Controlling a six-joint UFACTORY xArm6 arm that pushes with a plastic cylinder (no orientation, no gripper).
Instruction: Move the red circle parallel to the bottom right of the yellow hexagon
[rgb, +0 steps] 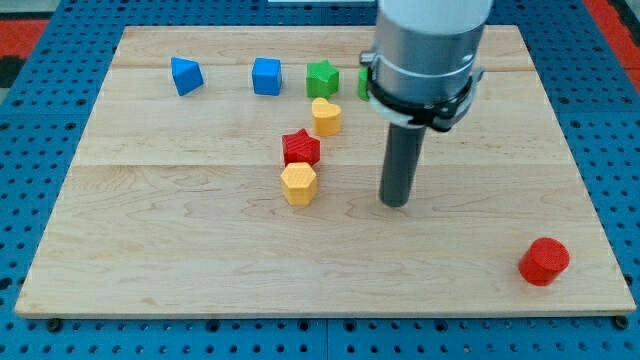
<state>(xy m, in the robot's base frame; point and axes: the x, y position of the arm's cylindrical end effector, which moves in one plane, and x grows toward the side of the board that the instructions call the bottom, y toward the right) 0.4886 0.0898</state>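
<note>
The red circle (544, 261) lies near the board's bottom right corner. The yellow hexagon (299, 184) sits near the middle of the board, just below a red star (301, 148). My tip (396, 203) rests on the board to the right of the yellow hexagon, about a hand's width from it, and well up and left of the red circle. It touches no block.
A yellow heart (326, 116) lies above the red star. Along the top stand a blue block (186, 76), a blue cube (266, 76), a green star (322, 78) and a green block (364, 84) partly hidden behind the arm. The wooden board (150, 230) lies on blue pegboard.
</note>
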